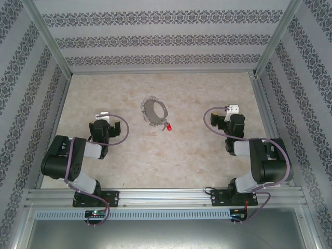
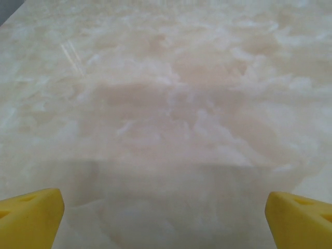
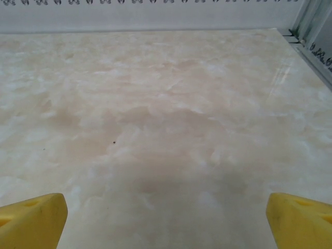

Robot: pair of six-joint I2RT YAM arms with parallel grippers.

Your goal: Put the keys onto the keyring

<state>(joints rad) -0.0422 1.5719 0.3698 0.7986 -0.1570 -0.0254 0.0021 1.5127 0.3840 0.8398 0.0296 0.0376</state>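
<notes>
Since neither arm has anything in its grip, I'd say this job hasn't really begun; the small key with the bright red plastic head and short silvery shaft (image 1: 168, 127) is lying flat on the marbled beige tabletop (image 1: 197, 155), just off the near-right edge of the big thin grey-silver loop fringed with little metal bits (image 1: 154, 111) (that's the keyring, floppy-looking, more chain than hoop). From overhead I can't tell whether the key is touching the loop or merely lying beside it, and it's too small to see if it's threaded on; my guess is it isn't, so all the real work is left: grab the key, steady the ring, get one onto the other.

Both things sit around the middle of the table, well apart from either arm; the left gripper (image 1: 103, 118) is off to the ring's left and a bit nearer the bases; the right gripper (image 1: 232, 109) is out on the right side, roughly level with the ring. Jaws on both are spread wide with nothing held; the left arm's yellow fingertips (image 2: 31, 218) poke in at the bottom corners of its wrist view with marbled surface between them, and the right arm's (image 3: 301, 220) do the same.

Head count: one red key; one keyring; two arms, one two-fingered gripper each; the fringe bits are too tiny to count.
</notes>
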